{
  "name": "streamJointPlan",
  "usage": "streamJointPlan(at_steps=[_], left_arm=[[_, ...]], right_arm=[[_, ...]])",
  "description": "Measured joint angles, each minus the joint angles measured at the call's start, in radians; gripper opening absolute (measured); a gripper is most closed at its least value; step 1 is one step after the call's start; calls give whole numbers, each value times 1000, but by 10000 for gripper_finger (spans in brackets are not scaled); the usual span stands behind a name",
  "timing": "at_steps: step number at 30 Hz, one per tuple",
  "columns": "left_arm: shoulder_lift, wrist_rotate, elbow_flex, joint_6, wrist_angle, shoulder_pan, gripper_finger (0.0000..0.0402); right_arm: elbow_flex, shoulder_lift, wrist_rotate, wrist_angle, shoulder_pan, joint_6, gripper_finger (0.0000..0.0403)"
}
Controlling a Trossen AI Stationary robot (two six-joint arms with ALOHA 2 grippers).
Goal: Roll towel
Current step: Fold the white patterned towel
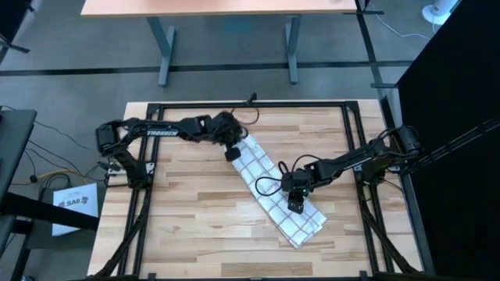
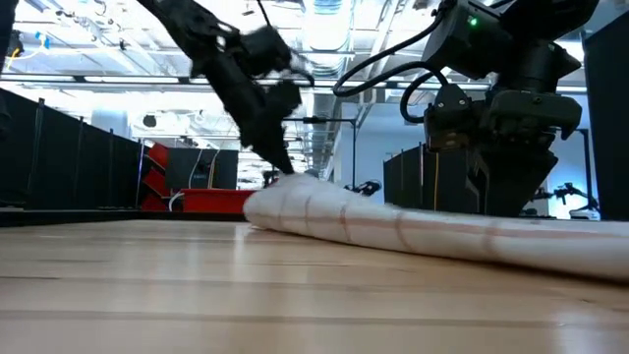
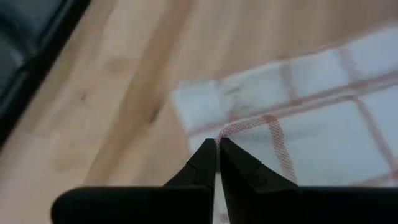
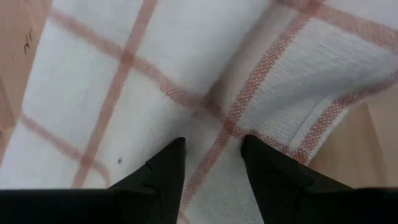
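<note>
The towel point(image 1: 277, 187), white with reddish-brown check lines, lies on the wooden table as a long, narrow, several-layered strip running from far left to near right. It also shows in the low view point(image 2: 413, 231). My left gripper point(image 1: 232, 154) is shut at the strip's far-left end point(image 3: 217, 144). My right gripper point(image 1: 294, 207) is open, pointing down over the strip toward its near-right end, with a check line between its fingers point(image 4: 211, 146). An upper layer's edge point(image 4: 336, 106) lies beside it. My left gripper pinches the corner of the towel's upper layer point(image 3: 225, 132) between its two fingertips. It comes slanting down from the table's left-far side. That end bulges slightly up off the table point(image 2: 295, 187); the rest of the strip lies flat. My right gripper's fingertips point(image 4: 177, 149) stand right at the cloth; whether they touch it I cannot tell.
Bare wooden tabletop point(image 1: 187, 218) lies on the near-left side of the towel. A black metal frame point(image 1: 148, 195) runs around the table. A loop of black cable point(image 1: 264, 186) from my right arm hangs over the middle of the towel.
</note>
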Motion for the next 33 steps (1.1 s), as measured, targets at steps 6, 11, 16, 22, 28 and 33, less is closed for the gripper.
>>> streamJointPlan(at_steps=[6, 11, 16, 22, 28, 33], left_arm=[[170, 72, 170, 24, -211, 44, 4], [188, 70, 247, 93, -294, 47, 37], [143, 68, 289, 119, -325, 47, 95], [86, 10, 320, 135, -375, 46, 154], [53, 9, 320, 142, -514, 22, 163], [58, 8, 319, 145, -578, -2, 160]], right_arm=[[0, 0, -2, -3, 0, 0, 152], [0, 0, -7, -6, -1, 3, 152], [0, 0, -8, -5, -2, 0, 152], [1, -3, -7, 0, -2, 0, 152], [35, -99, 2, -118, 6, 24, 152], [50, -188, 8, -72, 138, 170, 152]])
